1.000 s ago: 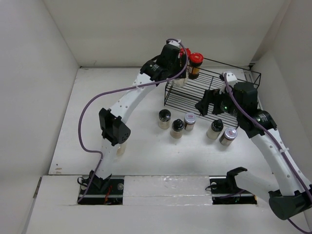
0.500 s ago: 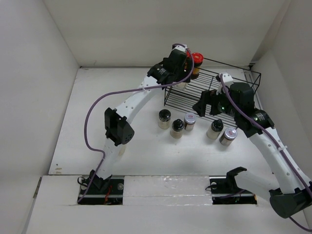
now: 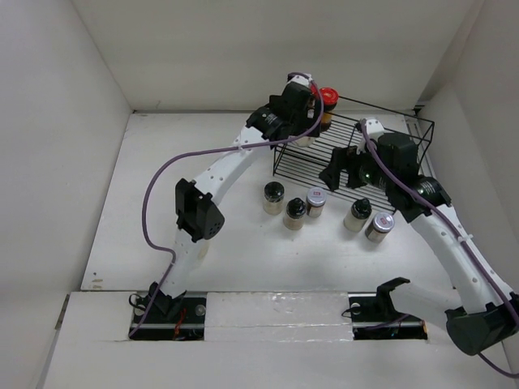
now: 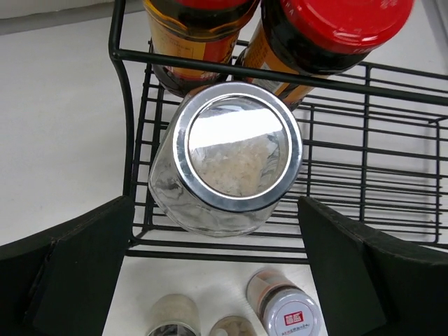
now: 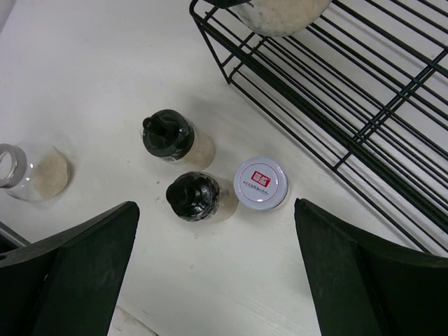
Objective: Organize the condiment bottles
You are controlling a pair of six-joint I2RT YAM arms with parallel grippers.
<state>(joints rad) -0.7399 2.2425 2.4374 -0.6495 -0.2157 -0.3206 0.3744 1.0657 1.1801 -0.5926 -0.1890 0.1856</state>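
Observation:
A clear jar with a silver lid [image 4: 236, 147] stands on the black wire rack [image 4: 392, 88] at its left corner. It sits between the fingers of my left gripper [image 4: 215, 210], which is open and not touching it. Two red-lidded bottles [image 4: 329, 35] stand just behind it in the rack. From above, the left gripper [image 3: 298, 136] covers that jar. My right gripper [image 5: 217, 204] is open and holds nothing. It hangs over two black-lidded jars [image 5: 194, 197] and a white-lidded jar [image 5: 260, 183] on the table. Several jars [image 3: 294, 213] form a loose row in front of the rack [image 3: 389, 130].
Another clear silver-lidded jar [image 5: 31, 171] stands apart at the left, near the left arm's lower link [image 3: 199, 219]. White walls close in the table at the back and on both sides. The right arm [image 3: 422, 203] reaches over the rack's front right part.
The left gripper shifted slightly right over the rack's left corner and opened wide, letting go of the silver-lidded jar. The right gripper barely moved, staying open.

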